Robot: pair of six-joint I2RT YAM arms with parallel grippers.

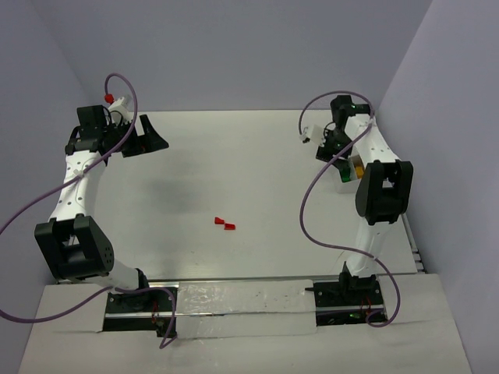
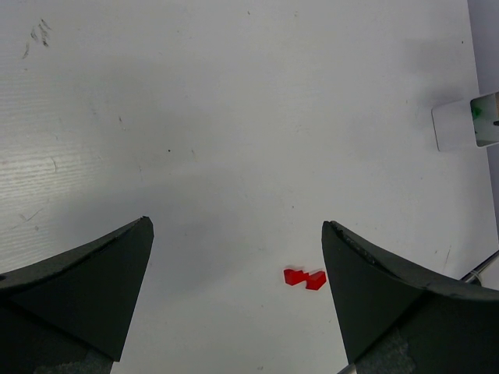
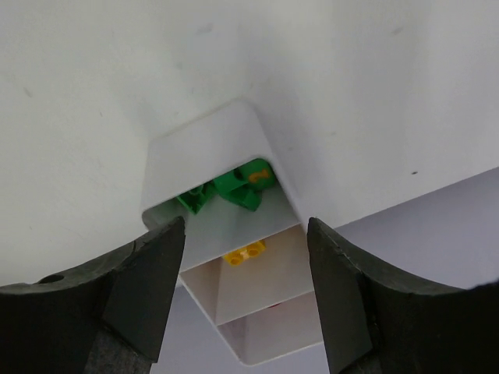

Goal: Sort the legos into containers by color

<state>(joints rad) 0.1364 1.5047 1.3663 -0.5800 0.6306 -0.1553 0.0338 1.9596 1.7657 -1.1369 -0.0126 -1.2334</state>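
Two small red legos (image 1: pixel 225 224) lie touching each other mid-table; the left wrist view shows them (image 2: pixel 304 277) just inside the right finger. My left gripper (image 1: pixel 148 136) (image 2: pixel 236 224) hangs wide open at the far left, holding nothing. The white three-compartment tray (image 1: pixel 348 176) (image 3: pixel 203 148) stands at the far right. Green legos (image 3: pixel 234 191) lie in one end compartment and a yellow lego (image 3: pixel 244 254) in the middle one. A trace of red (image 3: pixel 269 306) shows in the third. My right gripper (image 1: pixel 335 148) (image 3: pixel 245 224) hovers open directly over the tray, with no brick between its fingers.
Purple cables loop off both arms; one carries a red cap (image 1: pixel 109 97) by the left wrist. Grey walls close in the back and both sides. The tray (image 2: pixel 456 125) sits near the table's right edge. A shiny strip (image 1: pixel 242 300) runs between the arm bases.
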